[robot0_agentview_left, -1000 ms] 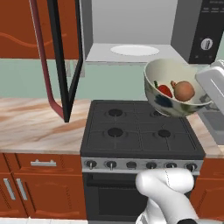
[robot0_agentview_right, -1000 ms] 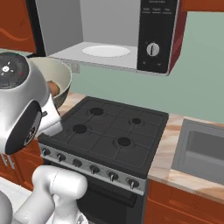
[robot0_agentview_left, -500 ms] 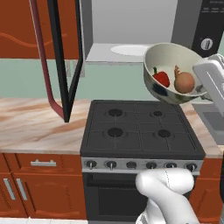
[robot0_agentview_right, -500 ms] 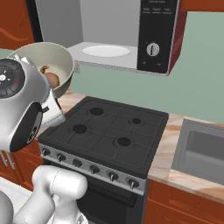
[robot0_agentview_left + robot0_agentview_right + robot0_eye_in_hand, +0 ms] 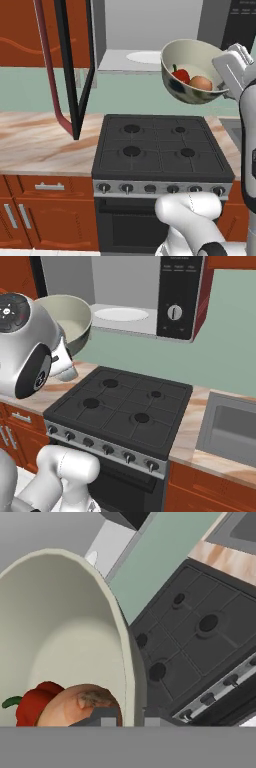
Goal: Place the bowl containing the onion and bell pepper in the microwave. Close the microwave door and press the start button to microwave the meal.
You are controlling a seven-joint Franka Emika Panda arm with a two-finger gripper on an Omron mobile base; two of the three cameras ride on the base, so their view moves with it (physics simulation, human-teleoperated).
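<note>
We have the bowl (image 5: 196, 72), seemingly pinched at its rim by the gripper (image 5: 131, 716), lifted near the open microwave (image 5: 150, 35); placing, closing and starting remain.

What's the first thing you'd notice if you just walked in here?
A big cream bowl held up in the air above the stove, tipped, with a red bell pepper and a tan onion inside. The end effector pinches its rim. Behind it, the microwave gapes, its door swung wide to the left.
</note>
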